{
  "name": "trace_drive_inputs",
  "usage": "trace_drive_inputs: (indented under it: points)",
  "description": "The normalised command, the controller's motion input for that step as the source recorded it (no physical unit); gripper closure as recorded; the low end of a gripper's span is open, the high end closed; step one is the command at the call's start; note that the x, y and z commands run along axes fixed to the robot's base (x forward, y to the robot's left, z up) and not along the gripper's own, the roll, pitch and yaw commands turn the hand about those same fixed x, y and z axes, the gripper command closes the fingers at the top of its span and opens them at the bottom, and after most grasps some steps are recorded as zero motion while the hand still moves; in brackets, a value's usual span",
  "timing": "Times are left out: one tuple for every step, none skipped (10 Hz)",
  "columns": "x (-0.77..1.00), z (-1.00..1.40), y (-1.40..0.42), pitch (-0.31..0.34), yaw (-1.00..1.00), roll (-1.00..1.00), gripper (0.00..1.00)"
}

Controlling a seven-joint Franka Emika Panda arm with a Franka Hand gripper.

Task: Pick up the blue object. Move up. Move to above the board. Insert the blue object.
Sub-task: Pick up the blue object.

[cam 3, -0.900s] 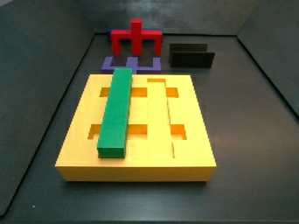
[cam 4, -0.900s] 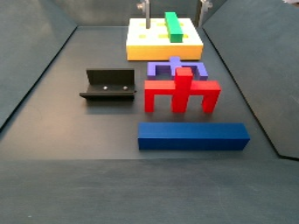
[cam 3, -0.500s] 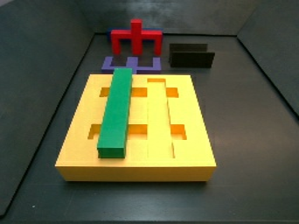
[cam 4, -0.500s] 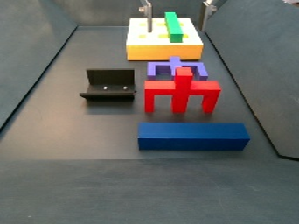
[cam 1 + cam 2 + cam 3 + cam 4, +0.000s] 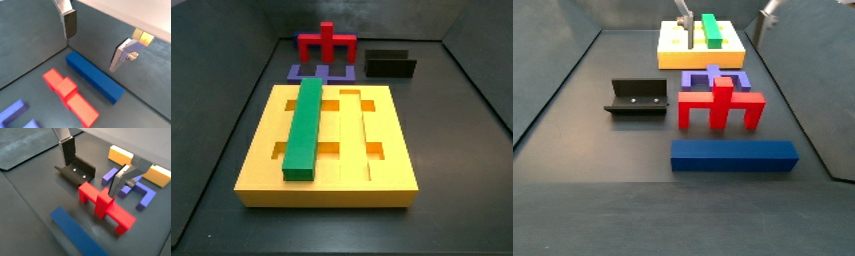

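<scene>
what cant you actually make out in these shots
- The blue object: in this side view the red piece hides nearly all of it.
- The gripper, open: cut off by the top edge in a side view, only the fingers show.
- The board: mostly out of frame in a wrist view.

Side views face each other along the floor's long axis: one sits close over the board (image 5: 329, 150), high, looking toward the fixture (image 5: 392, 64); the other looks back from beyond the blue object (image 5: 734, 155), board (image 5: 680, 55) far, gripper (image 5: 724, 11) fingers at the top edge. Both wrist views look down between the fingers (image 5: 69, 22) (image 5: 68, 149), gripper (image 5: 95, 42) (image 5: 95, 165) aloft. All four share the red piece (image 5: 69, 95) (image 5: 104, 206) (image 5: 327, 44) (image 5: 720, 104).
</scene>
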Motion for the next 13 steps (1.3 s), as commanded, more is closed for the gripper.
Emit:
trace_drive_inputs:
  points:
    - [-0.06, -0.09, 0.42, 0.0, -0.52, -0.08, 0.0]
    - [-0.03, -0.13, 0.12, 0.0, -0.86, -0.01, 0.0]
    - [0.0, -0.21, 0.17, 0.02, -0.84, 0.0, 0.0]
    - [0.0, -0.24, 0.16, 0.034, -0.85, 0.0, 0.0]
    - [0.0, -0.28, 0.1, 0.053, -0.91, 0.0, 0.0]
    - [0.0, -0.28, 0.11, 0.063, -0.91, 0.0, 0.0]
    - [0.0, -0.3, 0.16, 0.074, -0.86, 0.0, 0.0]
    - [0.0, -0.28, 0.16, 0.071, -0.87, 0.0, 0.0]
    - [0.0, -0.27, 0.17, 0.066, -0.85, 0.0, 0.0]
    - [0.0, -0.27, 0.18, 0.077, -0.85, 0.0, 0.0]
    - [0.0, -0.23, 0.18, 0.063, -0.84, 0.0, 0.0]
    - [0.0, -0.23, 0.2, 0.069, -0.82, 0.0, 0.0]
    - [0.0, -0.19, 0.21, 0.059, -0.82, 0.0, 0.0]
